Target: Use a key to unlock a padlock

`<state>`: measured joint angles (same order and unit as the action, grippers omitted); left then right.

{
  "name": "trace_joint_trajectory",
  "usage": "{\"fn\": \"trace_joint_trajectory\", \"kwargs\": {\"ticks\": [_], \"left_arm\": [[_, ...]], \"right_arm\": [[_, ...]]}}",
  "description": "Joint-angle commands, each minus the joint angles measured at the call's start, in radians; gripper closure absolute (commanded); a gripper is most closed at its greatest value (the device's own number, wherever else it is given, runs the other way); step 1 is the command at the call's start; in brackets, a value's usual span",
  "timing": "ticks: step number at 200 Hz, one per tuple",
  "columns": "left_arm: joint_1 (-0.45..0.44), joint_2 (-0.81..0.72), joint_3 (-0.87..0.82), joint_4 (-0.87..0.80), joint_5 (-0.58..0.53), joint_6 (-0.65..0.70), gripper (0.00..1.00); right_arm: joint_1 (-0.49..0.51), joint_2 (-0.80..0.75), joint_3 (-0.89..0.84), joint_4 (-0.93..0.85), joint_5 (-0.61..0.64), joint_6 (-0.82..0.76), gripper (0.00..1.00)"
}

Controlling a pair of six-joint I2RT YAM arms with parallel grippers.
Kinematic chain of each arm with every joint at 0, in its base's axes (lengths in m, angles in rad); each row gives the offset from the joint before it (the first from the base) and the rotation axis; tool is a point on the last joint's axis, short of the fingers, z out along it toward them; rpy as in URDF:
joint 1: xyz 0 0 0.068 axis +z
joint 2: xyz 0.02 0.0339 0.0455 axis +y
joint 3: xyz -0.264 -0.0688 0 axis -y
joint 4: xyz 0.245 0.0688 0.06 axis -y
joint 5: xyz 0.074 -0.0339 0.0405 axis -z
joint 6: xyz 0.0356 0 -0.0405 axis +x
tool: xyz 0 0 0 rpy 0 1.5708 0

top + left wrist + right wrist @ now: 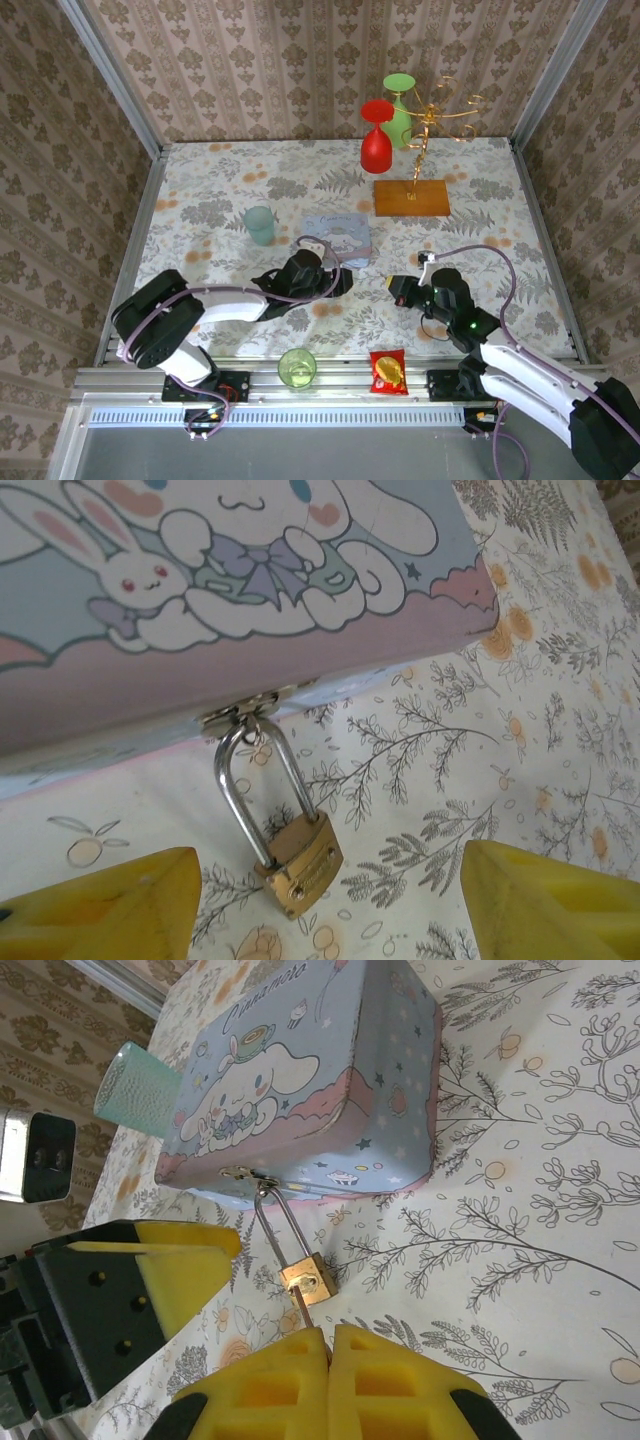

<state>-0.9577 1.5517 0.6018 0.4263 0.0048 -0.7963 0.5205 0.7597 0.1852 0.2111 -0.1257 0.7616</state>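
A pastel blue-and-pink box (pixel 337 238) printed with cartoon rabbits lies flat on the floral-patterned counter (pixel 200 190). Just left of the box stands a pale teal cup (pixel 261 225). Beyond it to the right, a wooden base (pixel 412 198) carries a gold wire rack (pixel 432 120), where a red goblet (pixel 376 140) and a green goblet (pixel 400 115) hang upside down. Nearer than the box, by the counter's front edge, sit a green cup (pixel 297 368) and a red-and-yellow snack packet (pixel 388 372).
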Motion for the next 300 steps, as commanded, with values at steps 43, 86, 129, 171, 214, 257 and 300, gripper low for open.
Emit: {"fn": "trace_joint_trajectory", "kwargs": {"ticks": [43, 86, 129, 171, 214, 257, 300], "left_arm": [[-0.05, 0.098, 0.047, 0.042, -0.106, -0.006, 0.31], [-0.036, 0.187, -0.029, 0.27, -0.07, -0.133, 0.47], [-0.054, 0.209, -0.038, 0.285, -0.099, -0.155, 0.54], [-0.055, 0.222, -0.056, 0.304, -0.124, -0.169, 0.68], [-0.046, 0.236, -0.063, 0.327, -0.126, -0.172, 0.83], [-0.042, 0.22, -0.071, 0.334, -0.129, -0.185, 0.88], [-0.021, 0.19, -0.103, 0.433, -0.113, -0.268, 0.94]], "right_arm": [[-0.006, -0.028, -0.026, -0.023, 0.032, 0.015, 1.0], [-0.007, -0.019, -0.021, -0.033, 0.025, 0.015, 1.0], [-0.011, -0.024, -0.025, -0.036, 0.022, 0.018, 1.0], [-0.011, -0.012, -0.028, -0.018, 0.017, 0.032, 1.0], [-0.01, 0.11, -0.05, 0.114, -0.025, 0.097, 1.0], [-0.006, 0.268, -0.031, 0.248, -0.099, 0.15, 1.0], [-0.01, 0.477, 0.025, 0.384, -0.234, 0.374, 1.0]]}}
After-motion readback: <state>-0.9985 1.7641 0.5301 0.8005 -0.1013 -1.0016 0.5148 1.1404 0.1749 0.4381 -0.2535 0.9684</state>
